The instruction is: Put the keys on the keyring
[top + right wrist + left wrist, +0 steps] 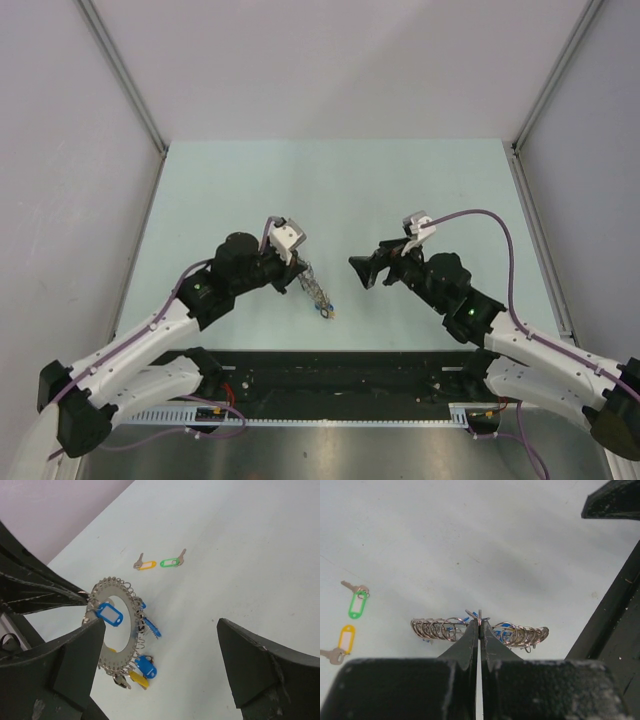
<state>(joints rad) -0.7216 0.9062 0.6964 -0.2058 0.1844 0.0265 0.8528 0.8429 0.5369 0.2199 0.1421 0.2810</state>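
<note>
Silver and small, two loose metal keys lie flat on the pale green table (420, 190), at the left of my left wrist's view: the green-tagged key (356, 600) and, near it, the orange-tagged key (342, 642). They lie almost in one line, plastic tags end to end with a small gap. Each blade is at the outer end and points to the left in my left wrist's view.

Next comes my left gripper (479, 624), jaws pressed together with only the rim of the ring between them. What it pinches is the keyring (114, 587), a single large grey metal ring, flat-banded and fringed all round with small wire loops. It stands on edge rather than lying flat. From above, its long axis runs on a diagonal, from my left fingertips at the far end toward the near edge of the table and a little rightward. My left wrist sees it edge-on, stretched straight across the view; my right wrist sees its open face. On that face I count at least three blue tags (110, 615) and two yellow tags (138, 679). Small keys hang among them, too crowded to count. Whether the lowest ones touch the table I cannot tell.

Rightmost is my right gripper (360, 272), jaws spread wide and holding nothing. It stands near the ring but apart from it, its open mouth facing the ring's face.
</note>
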